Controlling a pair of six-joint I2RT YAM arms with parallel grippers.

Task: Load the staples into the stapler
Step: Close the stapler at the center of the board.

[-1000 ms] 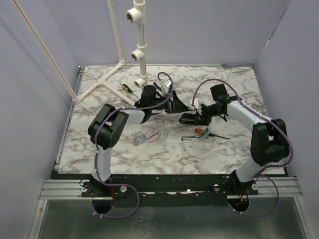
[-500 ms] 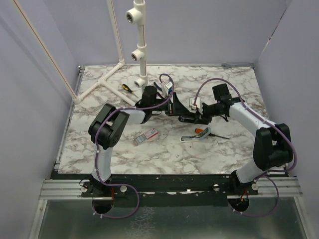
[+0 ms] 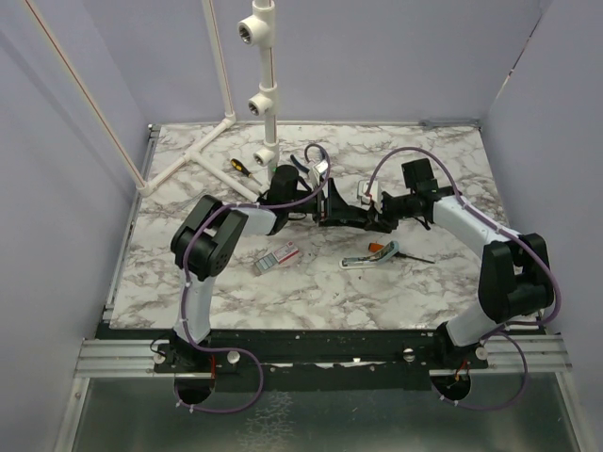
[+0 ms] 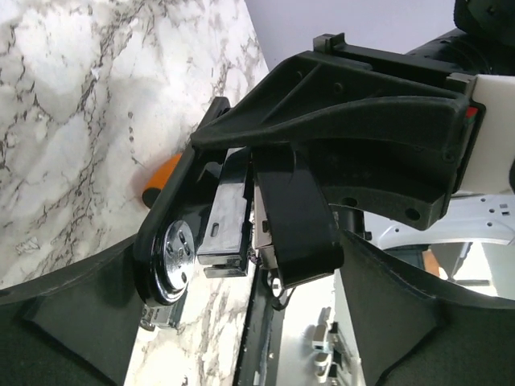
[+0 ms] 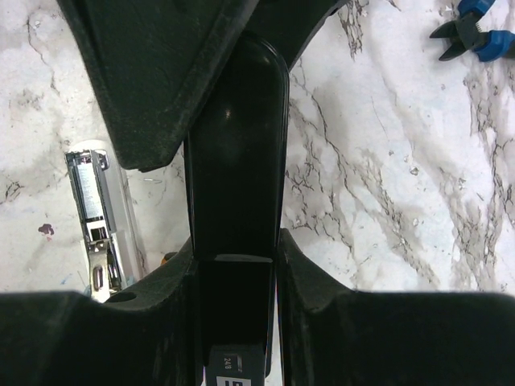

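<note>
Stapler [image 3: 350, 219] | pinched by left fingers [image 4: 72, 314] and right fingers [image 5: 362, 338] | arms angled inward

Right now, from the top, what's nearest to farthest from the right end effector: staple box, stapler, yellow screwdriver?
From the right end effector:
1. Stapler, held in it, mid-table.
2. Staple box, nearer the bases, to its left.
3. Yellow screwdriver, far back left.

Marble table [image 3: 311, 292], staples box [image 3: 276, 257], yellow screwdriver [image 3: 243, 168], pipe frame [image 3: 188, 162]
</note>
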